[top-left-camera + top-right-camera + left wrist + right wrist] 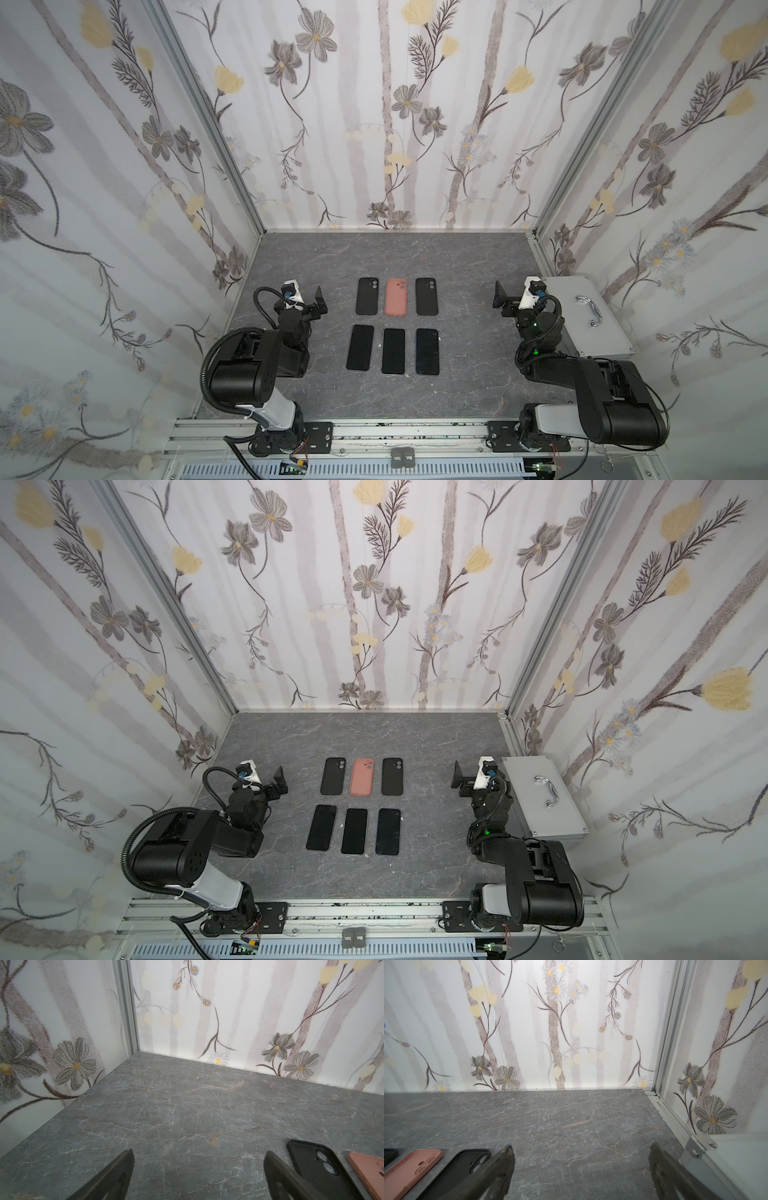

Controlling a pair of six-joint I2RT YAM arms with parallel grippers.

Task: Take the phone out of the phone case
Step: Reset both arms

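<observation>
both end effectors (318,300) (500,299) gape empty.

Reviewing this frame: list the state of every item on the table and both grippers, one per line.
Three cases, salmon-pink case between two black cases: empty, lying flat.
Three black phones: bare, flat, screens dark.
Grey metal box: closed.
Left gripper: jaws open, empty.
Right gripper: jaws open, empty.
</observation>
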